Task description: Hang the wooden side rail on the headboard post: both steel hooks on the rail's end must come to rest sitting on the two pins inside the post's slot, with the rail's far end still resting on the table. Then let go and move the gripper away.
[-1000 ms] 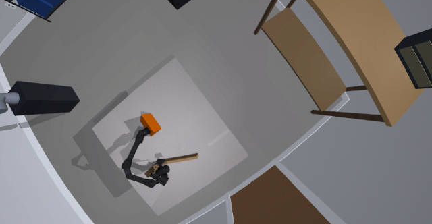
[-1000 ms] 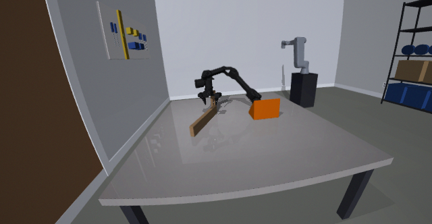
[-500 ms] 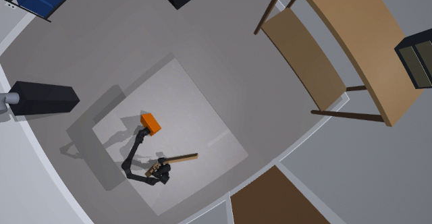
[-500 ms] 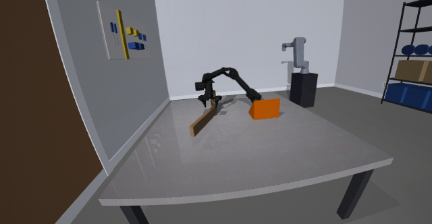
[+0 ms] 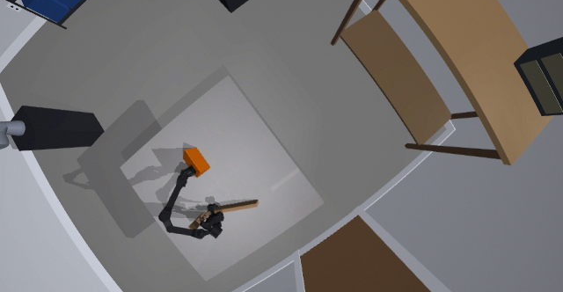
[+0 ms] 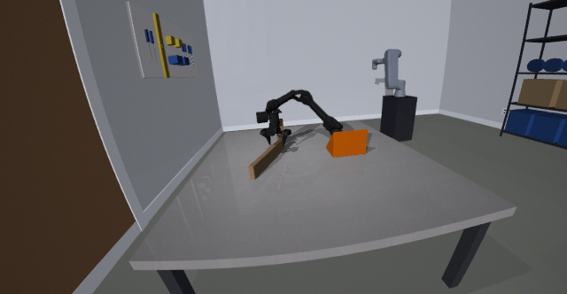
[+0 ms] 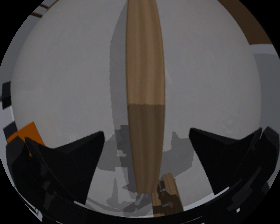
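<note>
The wooden side rail lies on the table on its narrow edge, its near end close to the headboard post. The post stands upright behind my gripper; its slot with small pins shows in the wrist view. My gripper is open, pointing down, with its fingers on either side of the rail near the post end and nothing clamped. Small grey metal shows at the rail's end in the wrist view, but the hooks are too small and dark to tell whether they touch the pins.
An orange block stands on the table by the arm's base. My arm arches from there over to the rail. A wall with a tool board runs along the table's left side in the exterior view.
</note>
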